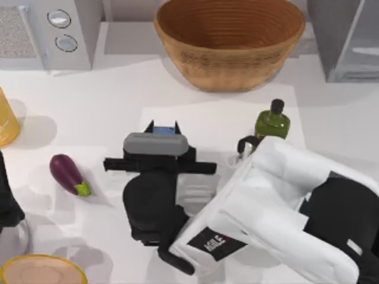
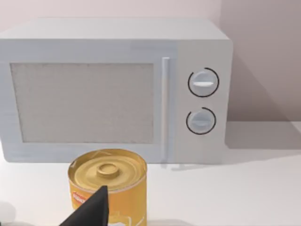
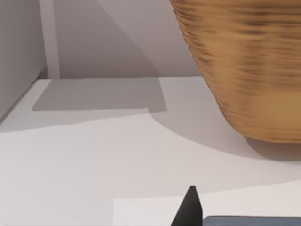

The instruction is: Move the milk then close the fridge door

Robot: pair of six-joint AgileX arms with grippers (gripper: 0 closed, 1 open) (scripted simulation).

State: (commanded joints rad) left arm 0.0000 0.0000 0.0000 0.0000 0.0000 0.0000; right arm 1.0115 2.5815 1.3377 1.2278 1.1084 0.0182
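Note:
Under my right gripper (image 1: 161, 126), at the table's middle, I see the blue top of the milk (image 1: 161, 131). A black fingertip (image 1: 148, 126) stands tight against each side of it, so the gripper is shut on the carton. In the right wrist view one fingertip (image 3: 190, 208) rises beside the carton's top edge (image 3: 251, 220). The carton's lower part is hidden by the gripper. The grey fridge (image 1: 349, 35) stands at the back right corner; I cannot tell how its door stands. My left arm (image 1: 7, 198) is parked at the left edge, with one fingertip (image 2: 91, 209) in front of a yellow can (image 2: 109, 186).
A green oil bottle (image 1: 272, 120) stands just right of the right arm's wrist. A large woven basket (image 1: 230, 38) fills the back middle and a microwave (image 1: 59, 29) the back left. An eggplant (image 1: 68, 173) lies left of the milk. A yellow-rimmed bowl (image 1: 41, 269) sits front left.

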